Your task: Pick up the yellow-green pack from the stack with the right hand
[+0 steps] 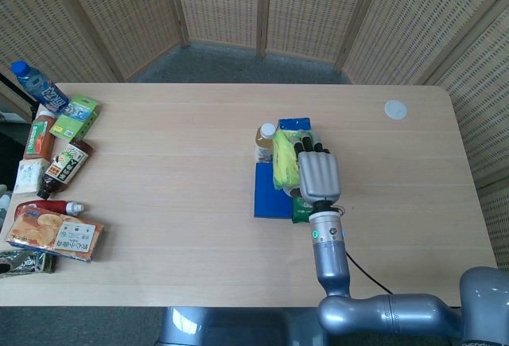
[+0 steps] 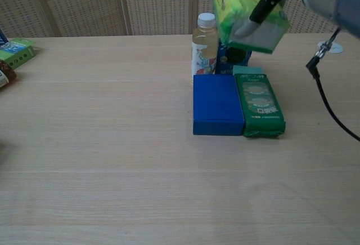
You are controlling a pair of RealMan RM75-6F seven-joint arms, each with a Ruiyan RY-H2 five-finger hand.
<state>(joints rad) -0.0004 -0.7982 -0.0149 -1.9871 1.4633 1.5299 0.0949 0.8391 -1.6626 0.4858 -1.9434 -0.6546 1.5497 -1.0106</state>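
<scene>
The yellow-green pack (image 2: 243,8) hangs well above the table, gripped by my right hand (image 1: 318,175); the chest view shows a finger (image 2: 265,3) pressed across its front. From the head view the pack (image 1: 285,157) shows just left of the hand. Below it on the table lie a dark green pack (image 2: 259,104) and a blue box (image 2: 216,104) side by side. My left hand is in neither view.
A drink bottle (image 2: 205,43) and a blue carton (image 1: 293,125) stand just behind the stack. Several snacks and bottles (image 1: 56,171) crowd the table's left edge. A small white disc (image 1: 395,110) lies at the far right.
</scene>
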